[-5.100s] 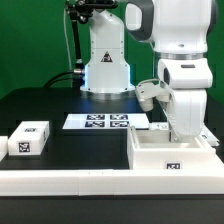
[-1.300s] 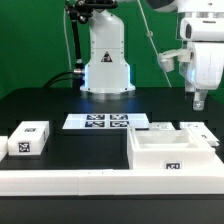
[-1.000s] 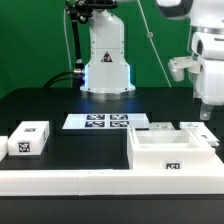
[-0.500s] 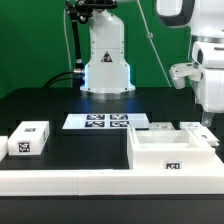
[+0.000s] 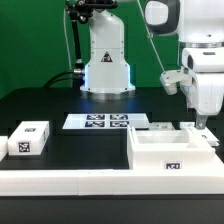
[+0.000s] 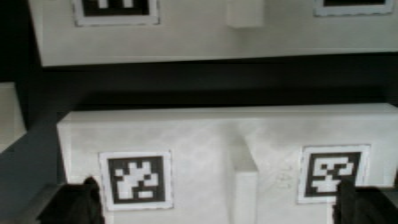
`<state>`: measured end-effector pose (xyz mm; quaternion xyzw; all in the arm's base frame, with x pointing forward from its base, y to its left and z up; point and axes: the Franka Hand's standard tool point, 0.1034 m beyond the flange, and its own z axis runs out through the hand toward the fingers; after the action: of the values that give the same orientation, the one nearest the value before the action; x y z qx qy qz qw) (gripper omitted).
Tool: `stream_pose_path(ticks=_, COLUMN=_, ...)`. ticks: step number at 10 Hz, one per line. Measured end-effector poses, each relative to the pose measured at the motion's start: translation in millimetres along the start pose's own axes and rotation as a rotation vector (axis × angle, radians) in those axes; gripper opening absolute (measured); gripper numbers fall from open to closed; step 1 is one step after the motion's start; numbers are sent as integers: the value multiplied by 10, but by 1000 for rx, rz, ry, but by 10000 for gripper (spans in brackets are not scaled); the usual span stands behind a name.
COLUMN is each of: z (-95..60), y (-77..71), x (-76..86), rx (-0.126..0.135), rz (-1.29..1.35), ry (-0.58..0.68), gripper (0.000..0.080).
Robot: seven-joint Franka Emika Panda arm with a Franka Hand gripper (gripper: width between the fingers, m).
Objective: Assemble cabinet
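Since a second ago my arm has come down, so the gripper (image 5: 203,121) now hangs just above the tagged white block (image 5: 192,128) behind the cabinet (image 5: 150,158). My jaws stand wide apart and hold nothing; in the wrist view one dark finger (image 6: 79,203) shows at each end of that block.

It lies straight below me, and its long side seems to run from finger to finger, so I judge a plain descent would land the fingers on it rather than straddle it.

The cabinet sits toward the exterior view's right, its back wall close beside the block; I cannot tell if they touch. A second small block (image 5: 160,127) lies just beside. The marker board (image 5: 105,122), a lone block (image 5: 30,138) and the long rail (image 5: 60,182) are well apart.
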<state>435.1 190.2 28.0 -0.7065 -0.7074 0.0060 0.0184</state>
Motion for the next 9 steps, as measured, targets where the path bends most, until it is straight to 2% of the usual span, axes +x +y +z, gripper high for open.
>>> stream_pose_path(ticks=3, z=114, y=-58, x=10, rx=20, rz=1, ry=3, gripper=649)
stream_pose_path(ticks=5, z=143, y=-67, x=20, rx=23, rz=1, ry=6, gripper=649)
stream_pose_path(ticks=6, z=144, y=-67, x=18, rx=23, rz=2, ry=6, gripper=508)
stream_pose_path(ticks=7, z=145, y=-68, x=17, rx=24, rz=2, ry=6, gripper=508)
stream_pose_path(ticks=8, z=148, y=-69, x=16, rx=24, rz=2, ry=6, gripper=324)
stream_pose_path(ticks=9, z=149, y=-70, x=15, rx=24, rz=2, ry=6, gripper=324)
